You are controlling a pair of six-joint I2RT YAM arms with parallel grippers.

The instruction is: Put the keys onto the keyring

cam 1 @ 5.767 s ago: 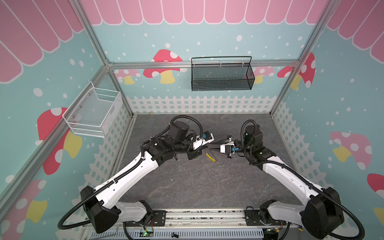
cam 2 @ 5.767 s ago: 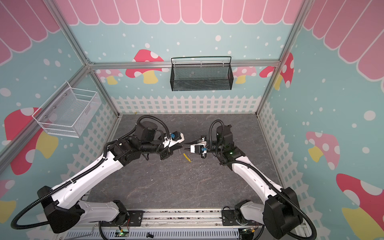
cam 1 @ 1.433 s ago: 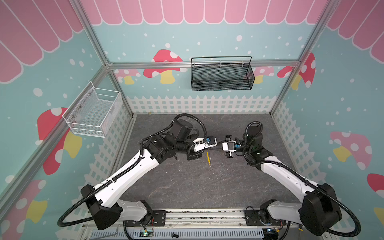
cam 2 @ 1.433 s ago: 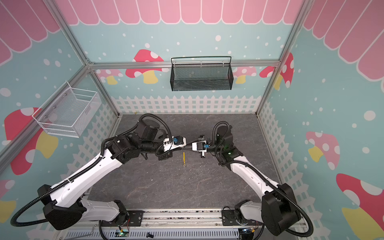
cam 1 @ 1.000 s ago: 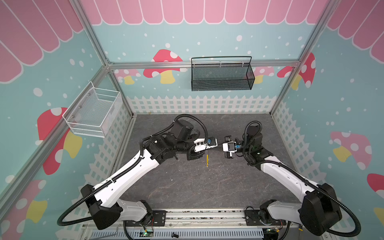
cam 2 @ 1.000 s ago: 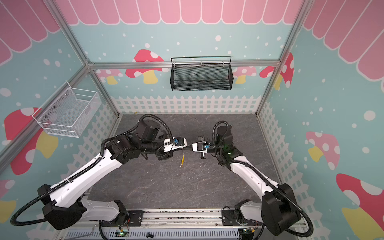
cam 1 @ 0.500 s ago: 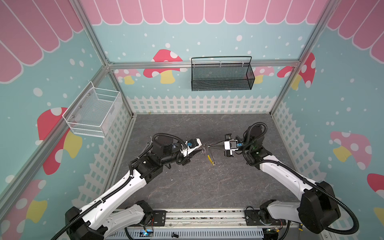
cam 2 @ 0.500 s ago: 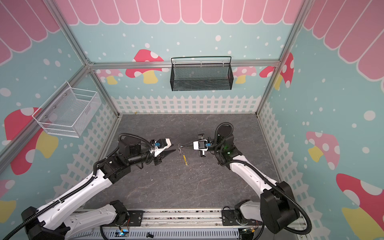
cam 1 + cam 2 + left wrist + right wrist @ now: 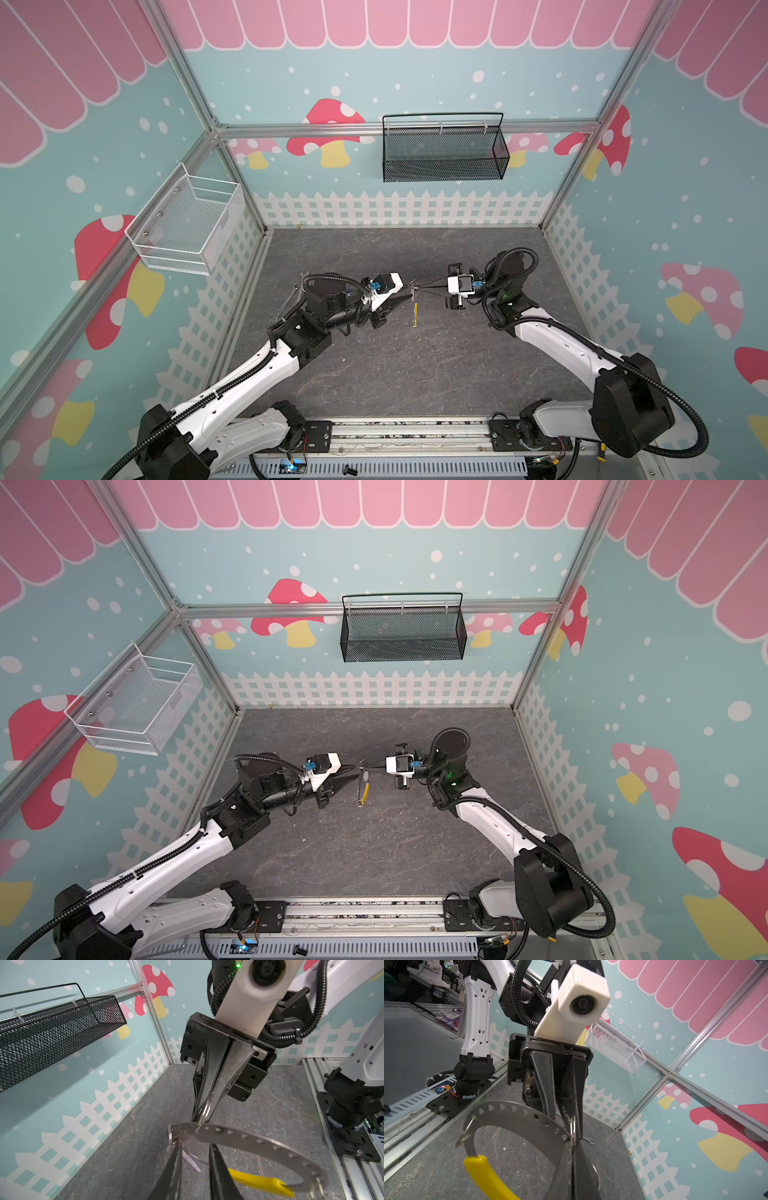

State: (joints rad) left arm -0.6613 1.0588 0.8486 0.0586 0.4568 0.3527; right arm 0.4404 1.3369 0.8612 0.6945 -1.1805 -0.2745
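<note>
Compared with a second ago, your left arm has folded back and pulled the left gripper (image 9: 408,294) away from the right gripper (image 9: 414,286). It was tucked right up against the right one then; now only the fingertips are near each other, at the keyring (image 9: 249,1140). Your right side has hardly budged.

Right gripper is clenched tight, pads together. The keyring hangs off its tips above the grey floor (image 9: 415,374), roughly mid-workspace between the two arms. Heads up: up close, the keyring is a flat silver band punched with holes, with the yellow segment (image 9: 259,1183) on the hanging part. A small split ring (image 9: 204,1110) sits right in the pinch, so I can't tell if your pads bite the band itself or that ring.

Left gripper is loosened. In the left wrist view its two fingers (image 9: 174,1169) stand apart with floor showing through the gap, and they aren't squeezing anything. Their tips sit just under the band's end. The lilac tag (image 9: 190,1159) dangles in that gap, closer to one finger. It looks hung off a second small ring (image 9: 171,1139) at the band's end, which touches that fingertip. The key blade itself I can't make out.
</note>
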